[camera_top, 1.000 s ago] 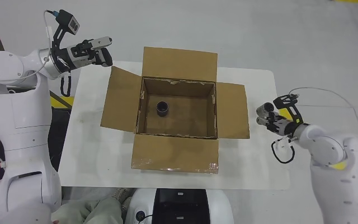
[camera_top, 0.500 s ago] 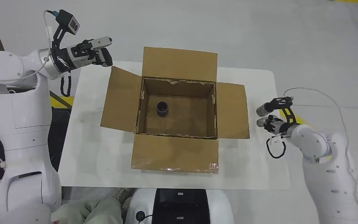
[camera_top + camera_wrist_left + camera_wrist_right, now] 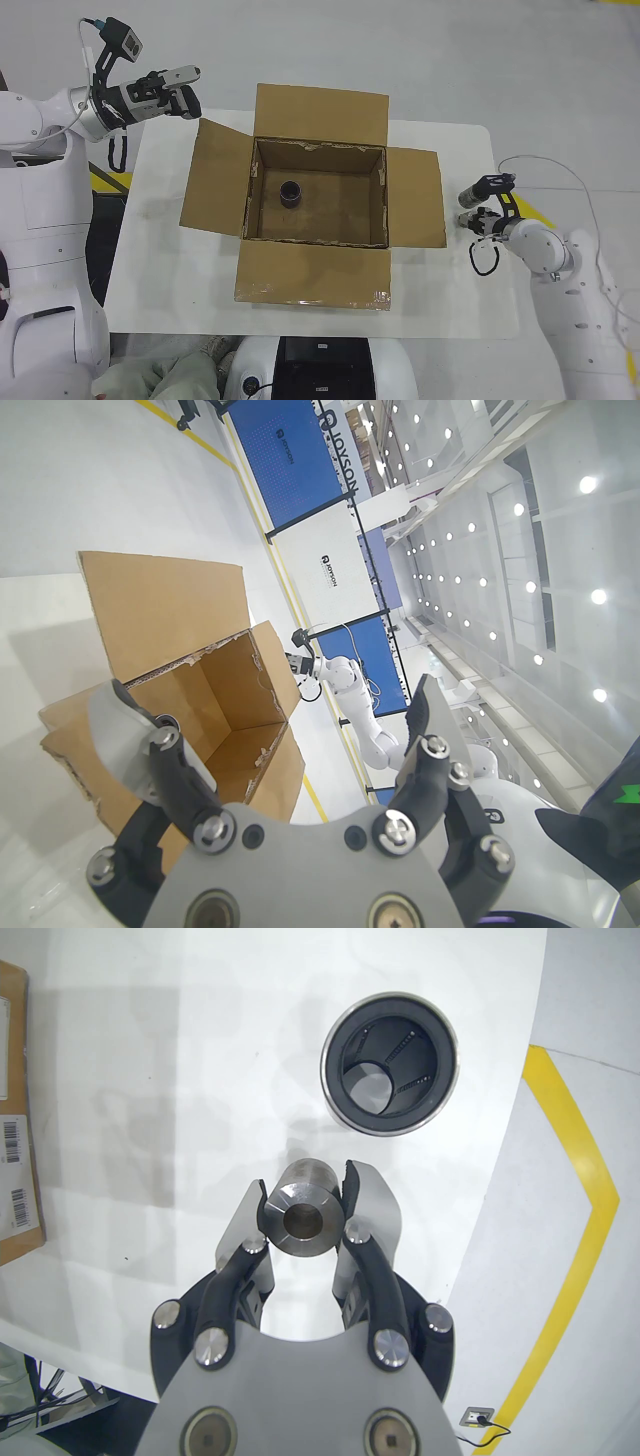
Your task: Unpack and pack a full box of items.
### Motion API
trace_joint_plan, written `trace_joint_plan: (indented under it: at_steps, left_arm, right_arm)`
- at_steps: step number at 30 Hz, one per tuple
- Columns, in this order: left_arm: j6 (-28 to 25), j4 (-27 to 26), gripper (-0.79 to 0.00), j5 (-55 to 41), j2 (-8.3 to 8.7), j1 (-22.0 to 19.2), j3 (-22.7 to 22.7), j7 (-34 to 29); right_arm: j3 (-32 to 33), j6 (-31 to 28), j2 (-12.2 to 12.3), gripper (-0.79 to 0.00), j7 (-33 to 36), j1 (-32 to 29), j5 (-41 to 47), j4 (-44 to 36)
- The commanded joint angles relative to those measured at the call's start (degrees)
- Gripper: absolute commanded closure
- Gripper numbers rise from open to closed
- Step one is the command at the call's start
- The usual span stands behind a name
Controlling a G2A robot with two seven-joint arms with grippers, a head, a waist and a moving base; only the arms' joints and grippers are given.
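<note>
Gripping a smooth metal cylinder [image 3: 285, 1238], right claw [image 3: 306, 1180] hangs near a black-lined round sleeve [image 3: 430, 1078]; left claw [image 3: 265, 705] gapes wide.

open box [image 3: 312, 272]; dark cylinder [image 3: 290, 193] inside; steel cylinder [image 3: 305, 1223] in right claw [image 3: 305, 1180]

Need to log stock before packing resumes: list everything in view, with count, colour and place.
cardboard box: one, brown, flaps open, middle of the table
ring: one, dark, on the box floor
metal cylinder: one, silver, held above the table
sleeve: one, silver outside, black inside, upright on the table beside the cylinder, not touching it
table: one, white, under the box
left gripper: open, empty, by the table's far corner
right gripper: shut on the metal cylinder
</note>
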Motion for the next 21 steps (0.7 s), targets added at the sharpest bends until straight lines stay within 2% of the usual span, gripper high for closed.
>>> trace_joint_plan:
  at_steps: [1,4,9,21]
  left_arm:
    - [0.0,0.0,-0.785,0.0,0.0,0.0,0.0,0.0]
    - [0.0,0.0,-0.785,0.0,0.0,0.0,0.0,0.0]
    - [0.0,0.0,-0.785,0.0,0.0,0.0,0.0,0.0]
    - [0.0,0.0,-0.785,0.0,0.0,0.0,0.0,0.0]
  right_arm:
    - [-0.31,0.26,0.0,0.0,-0.2,0.24,-0.01,0.68]
    - [-0.65,0.52,0.03,-0.006,-0.47,0.44,-0.01,1.12]
    - [-1.04,0.72,0.13,-0.345,-0.62,0.41,0.03,1.44]
    - [0.36,1.61,0.74,-0.425,0.14,-1.05,-0.48,-2.91]
